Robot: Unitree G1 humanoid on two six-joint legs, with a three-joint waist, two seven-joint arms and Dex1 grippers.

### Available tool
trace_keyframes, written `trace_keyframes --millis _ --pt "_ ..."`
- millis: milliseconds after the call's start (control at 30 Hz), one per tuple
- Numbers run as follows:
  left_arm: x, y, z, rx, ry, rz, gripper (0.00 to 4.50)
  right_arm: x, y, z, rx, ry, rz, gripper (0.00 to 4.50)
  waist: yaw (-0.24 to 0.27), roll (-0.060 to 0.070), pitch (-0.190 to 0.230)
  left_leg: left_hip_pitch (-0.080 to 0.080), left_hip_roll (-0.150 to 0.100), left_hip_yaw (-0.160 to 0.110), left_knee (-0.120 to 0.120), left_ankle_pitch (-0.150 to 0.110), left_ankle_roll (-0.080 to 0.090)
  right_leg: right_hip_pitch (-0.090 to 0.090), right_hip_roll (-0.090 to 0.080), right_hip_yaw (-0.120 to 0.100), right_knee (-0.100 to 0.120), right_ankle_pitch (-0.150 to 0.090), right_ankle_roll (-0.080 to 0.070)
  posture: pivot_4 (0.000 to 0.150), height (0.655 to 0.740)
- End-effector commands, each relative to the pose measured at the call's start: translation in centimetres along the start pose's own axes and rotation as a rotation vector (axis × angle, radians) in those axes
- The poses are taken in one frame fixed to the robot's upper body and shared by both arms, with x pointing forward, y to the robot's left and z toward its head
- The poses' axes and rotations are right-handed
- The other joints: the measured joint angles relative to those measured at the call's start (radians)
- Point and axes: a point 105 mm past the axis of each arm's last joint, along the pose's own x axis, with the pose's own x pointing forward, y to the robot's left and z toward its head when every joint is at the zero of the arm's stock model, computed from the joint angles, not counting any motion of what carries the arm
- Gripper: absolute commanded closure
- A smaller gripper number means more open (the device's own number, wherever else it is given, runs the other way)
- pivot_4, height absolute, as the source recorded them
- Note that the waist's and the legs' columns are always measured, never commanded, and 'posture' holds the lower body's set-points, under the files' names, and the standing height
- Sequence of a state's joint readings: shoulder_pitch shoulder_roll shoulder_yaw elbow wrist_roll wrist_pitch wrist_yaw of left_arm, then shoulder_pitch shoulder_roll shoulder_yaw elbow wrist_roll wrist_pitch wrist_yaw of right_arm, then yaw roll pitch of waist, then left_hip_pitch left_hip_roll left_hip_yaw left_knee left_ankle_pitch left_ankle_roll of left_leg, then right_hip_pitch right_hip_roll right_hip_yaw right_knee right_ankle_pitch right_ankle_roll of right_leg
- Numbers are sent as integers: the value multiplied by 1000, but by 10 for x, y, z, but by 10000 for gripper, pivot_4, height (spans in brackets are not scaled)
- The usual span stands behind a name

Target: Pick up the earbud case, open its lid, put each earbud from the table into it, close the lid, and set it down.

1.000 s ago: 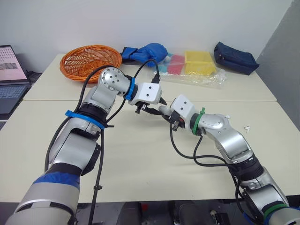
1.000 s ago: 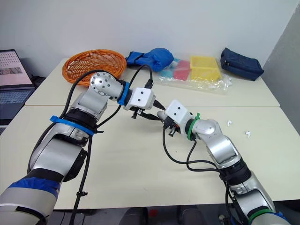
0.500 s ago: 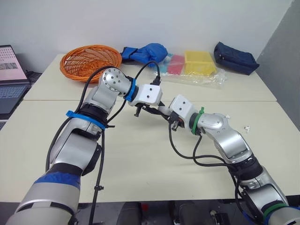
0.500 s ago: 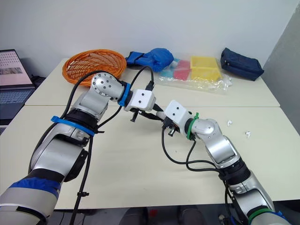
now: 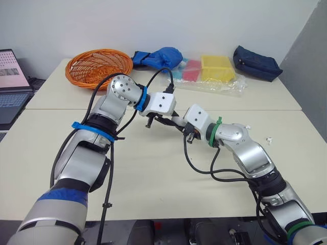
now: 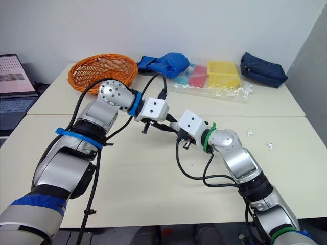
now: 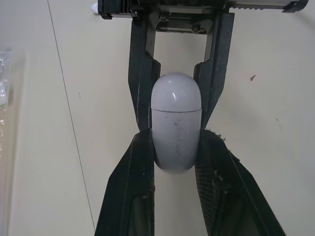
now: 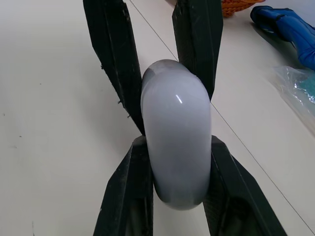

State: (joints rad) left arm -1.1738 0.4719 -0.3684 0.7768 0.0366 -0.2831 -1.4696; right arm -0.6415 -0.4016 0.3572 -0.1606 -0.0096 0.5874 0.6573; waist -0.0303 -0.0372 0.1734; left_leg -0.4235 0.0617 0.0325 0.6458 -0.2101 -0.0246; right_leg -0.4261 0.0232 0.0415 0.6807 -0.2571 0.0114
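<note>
Left wrist view: earbud case (image 7: pixel 176 130) held up off the surface (image 5: pixel 153 178), mid-scene between the two arms, pinned from both ends. Left gripper (image 7: pixel 176 140) is closed down on the longer body below the seam, pads tight against both sides. Right gripper (image 8: pixel 177 147) meets it from the opposite end, fingers clamped along the domed lid end. Lid reads as closed: the seam is a thin, even line with no gap. Shell is pale grey, glossy and rounded all over, so judged hard, light and slippery; it could twist or squirt out of flat pads if the squeeze is uneven. Best hold, as I judge it: one gripper on the body well below the seam, the other on the lid above it, neither bridging the line, or the lid cannot swing. Hinge side cannot be told. No brand, logo or lettering on the case. Laptop (image 5: pixel 10 76) at far left has a lit screen, too small to read. A small white bit (image 6: pixel 269 146) and a second white bit (image 6: pixel 250 134) lie on the surface to the right, well apart from the case; likely the earbuds.
</note>
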Motion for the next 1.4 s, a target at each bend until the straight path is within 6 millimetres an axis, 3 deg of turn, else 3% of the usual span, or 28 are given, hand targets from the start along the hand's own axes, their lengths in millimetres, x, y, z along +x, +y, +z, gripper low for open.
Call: trace_keyframes --millis 33,100,167,267,367,400,500,533,600,767,967,1167,1400 --pt "-7 5 5 -72 -78 62 37573 -9 -7 15 -55 -63 8 26280 0 0 0 0 0 0 0 0 0 0 0 0 0 0 0 1500 7400" --pt "-9 4 2 -134 -108 77 37573 -16 -8 16 -52 -79 24 19234 0 0 0 0 0 0 0 0 0 0 0 0 0 0 0 1500 7400" --pt "-11 -2 -5 -304 -209 106 37573 -35 -10 15 -38 -95 50 11912 0 0 0 0 0 0 0 0 0 0 0 0 0 0 0 1500 7400" --pt "-19 0 -18 -604 -407 271 37573 -66 -15 32 79 -218 80 923 0 0 0 0 0 0 0 0 0 0 -1 0 0 0 0 1500 7400" --pt "-26 -1 -20 -717 -554 410 37573 -82 -28 42 87 -276 40 362 -2 0 0 0 1 -1 0 0 0 0 -1 0 1 0 0 1500 7400" --pt "-34 5 -19 -669 -600 555 37573 -84 -32 45 102 -296 33 362 -2 0 0 0 1 -2 0 0 0 1 -1 -1 1 0 0 1500 7400" --pt "-36 -11 -8 -704 -731 516 37573 -85 -39 46 109 -315 14 362 -2 0 0 3 1 -2 0 0 0 3 -1 0 1 0 0 1500 7400" --pt "-29 -16 -10 -739 -681 486 37573 -84 -40 47 91 -315 17 362 -1 0 0 5 1 -2 0 0 0 4 -1 0 2 0 0 1500 7400" --pt "-29 -16 -3 -756 -745 508 37573 -79 -45 52 78 -331 20 362 -1 0 0 7 1 -2 0 0 0 6 0 0 2 0 0 1500 7400" --pt "-15 -39 10 -588 -752 438 37573 -66 -52 61 43 -350 49 362 -2 0 0 8 0 1 0 0 0 6 0 2 1 2 0 1500 7400" --pt "-6 -46 8 -536 -784 459 37573 -54 -48 65 -1 -316 115 362 1 0 0 7 0 1 0 0 0 5 0 2 1 3 -4 1500 7400" --pt "-7 -43 12 -525 -797 473 37573 -58 -40 67 18 -315 182 362 1 0 0 7 0 1 0 0 0 5 0 2 0 2 -2 1500 7400" --pt "-5 -46 18 -511 -812 438 37573 -53 -45 62 -6 -285 134 362 1 0 0 7 1 1 0 0 0 5 0 2 0 1 0 1500 7400"
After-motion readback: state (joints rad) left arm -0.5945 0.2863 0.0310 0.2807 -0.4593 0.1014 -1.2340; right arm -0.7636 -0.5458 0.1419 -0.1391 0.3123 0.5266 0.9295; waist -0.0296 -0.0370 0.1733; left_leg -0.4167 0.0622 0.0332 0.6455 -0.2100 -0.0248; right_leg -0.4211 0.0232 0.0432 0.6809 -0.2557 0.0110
